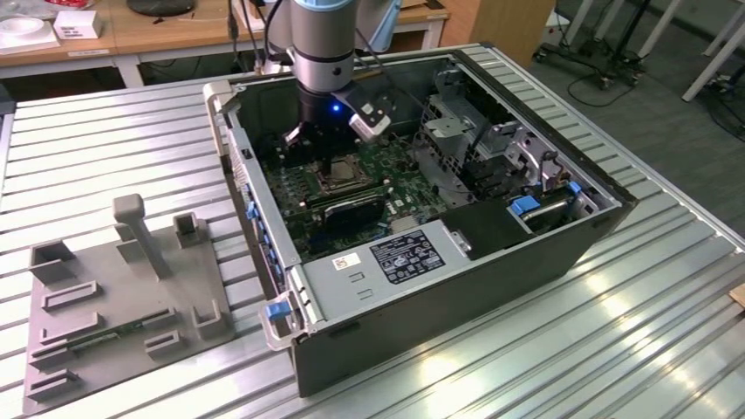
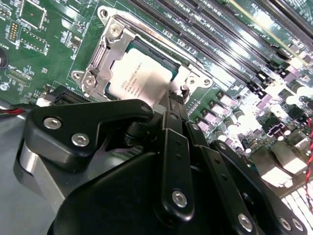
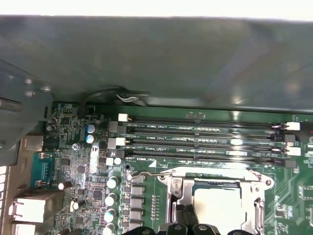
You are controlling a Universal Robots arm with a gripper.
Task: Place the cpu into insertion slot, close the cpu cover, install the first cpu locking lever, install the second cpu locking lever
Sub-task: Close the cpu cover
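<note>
- Cpu (image 2: 142, 81) lay flat in the insertion slot (image 2: 155, 51), its pale top showing through the window of the frame above it.
- The cpu cover (image 2: 103, 56) was down over the chip, with its silvery frame lying around all four sides of the cpu.
- The gripper (image 2: 174, 98) hung just at one edge of the cover, tips low over the socket. Its black fingers (image 2: 171, 132) were drawn together with the tips almost meeting. Whether anything thin sat between them could not be told.
- In the first wrist view, a thin wire locking lever (image 3: 146, 173) ran along the socket's side that faced the memory slots (image 3: 205, 129). Whether it was latched could not be told.
- The four long memory slots lay side by side just beyond the socket, on the green motherboard (image 2: 44, 49).
- In the exterior view, the arm (image 1: 320, 35) reached straight down into the open computer case (image 1: 466, 297), which lay on its side on the slatted metal surface (image 1: 117, 140).
- A grey fixture plate (image 1: 117, 297) with upright posts sat on the surface, well apart from the case, towards the exterior view's left.
- Wooden desks (image 1: 152, 30) stood beyond the surface.
</note>
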